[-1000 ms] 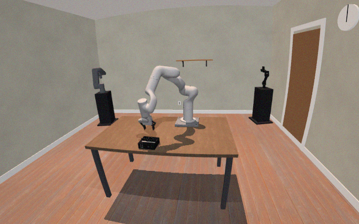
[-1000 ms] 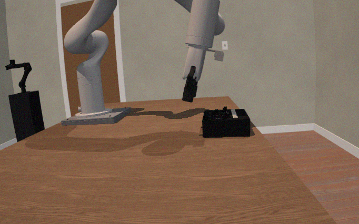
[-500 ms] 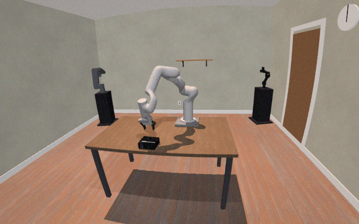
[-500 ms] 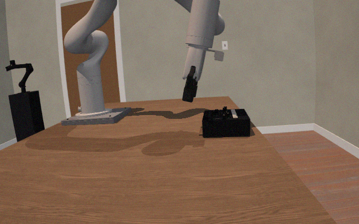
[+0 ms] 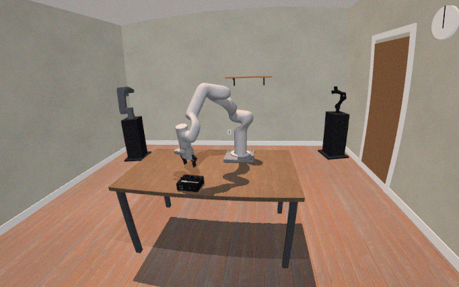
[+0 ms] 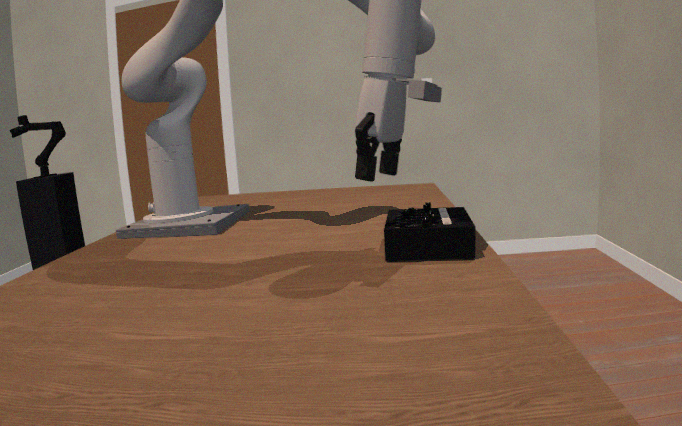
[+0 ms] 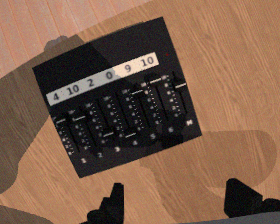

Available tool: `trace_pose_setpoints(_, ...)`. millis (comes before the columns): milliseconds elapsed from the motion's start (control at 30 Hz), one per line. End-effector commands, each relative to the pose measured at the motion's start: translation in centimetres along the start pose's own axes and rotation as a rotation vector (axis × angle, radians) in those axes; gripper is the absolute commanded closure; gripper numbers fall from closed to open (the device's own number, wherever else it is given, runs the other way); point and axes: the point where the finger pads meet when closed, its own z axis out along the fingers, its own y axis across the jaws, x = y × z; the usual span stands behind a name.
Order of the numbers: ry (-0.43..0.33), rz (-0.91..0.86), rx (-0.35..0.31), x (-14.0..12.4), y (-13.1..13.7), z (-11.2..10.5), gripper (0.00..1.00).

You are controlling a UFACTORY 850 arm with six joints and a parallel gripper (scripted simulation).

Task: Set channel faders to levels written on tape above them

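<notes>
We note the lighting desk (image 7: 118,96) near the table's (image 6: 227,338) front edge, forward of and below the gripper (image 6: 377,157), which hangs above it, well apart. Fingers spread wide, nothing between them. In the wrist view the desk sits skewed: its tape strip (image 7: 100,79) rises rightward, and the fader (image 7: 132,115) slots run across that strip, toward the fingers.

The top view looks from high and far across the room at the desk (image 5: 266,178). The exterior view sits low at the table's edge, the desk some way off. The wrist view looks down, seemingly from above the pincer (image 7: 173,205). All share the console (image 7: 118,96).
</notes>
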Motion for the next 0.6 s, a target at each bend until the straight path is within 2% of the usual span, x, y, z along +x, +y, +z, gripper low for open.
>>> trace_pose_setpoints(0,0.035,0.226,-0.002,1.8,-1.3,-1.8,0.0)
trace_pose_setpoints(33,0.035,0.226,-0.002,1.8,-1.3,-1.8,0.0)
trace_pose_setpoints(67,0.057,0.372,0.01,2.2,-1.7,-2.3,0.0)
trace_pose_setpoints(333,0.102,0.737,0.082,5.0,-4.3,-5.7,0.0)
trace_pose_setpoints(533,0.129,1.027,0.124,5.7,-4.9,-6.6,0.0)
trace_pose_setpoints(567,0.129,1.027,0.124,5.7,-4.9,-6.6,0.0)
